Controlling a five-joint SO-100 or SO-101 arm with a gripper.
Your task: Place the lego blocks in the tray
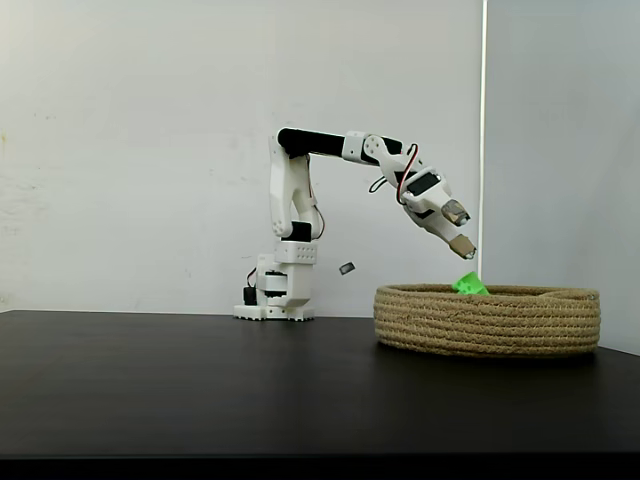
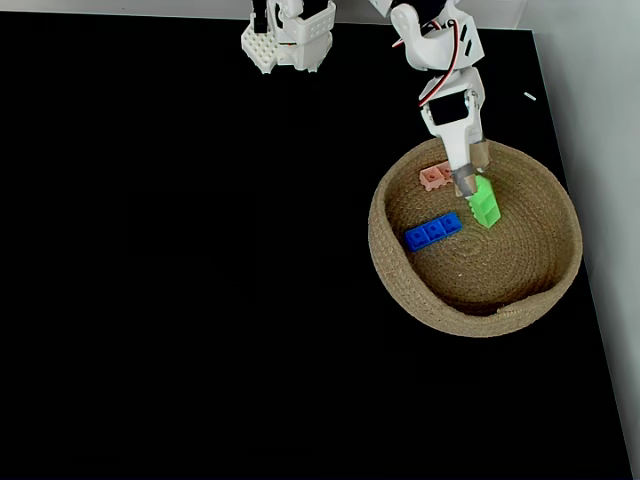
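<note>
The tray [image 1: 488, 320] [image 2: 540, 290] is a low round basket of coiled tan rope on the right of the black table. Inside it lie a blue lego block [image 2: 433, 232] and a pale pink one [image 2: 434, 178]. A green lego block [image 1: 468, 284] [image 2: 485, 203] shows just over the tray's rim, a short gap below my fingertips and free of them. I cannot tell whether it rests on the tray's floor. My gripper [image 1: 461, 229] [image 2: 468, 178] hangs over the tray's far side, pointing down, open and holding nothing.
The arm's white base [image 1: 276, 300] [image 2: 288, 45] stands at the back of the black table [image 1: 200, 380] [image 2: 180, 280]. A white wall runs behind it. The table's right edge lies close beside the tray.
</note>
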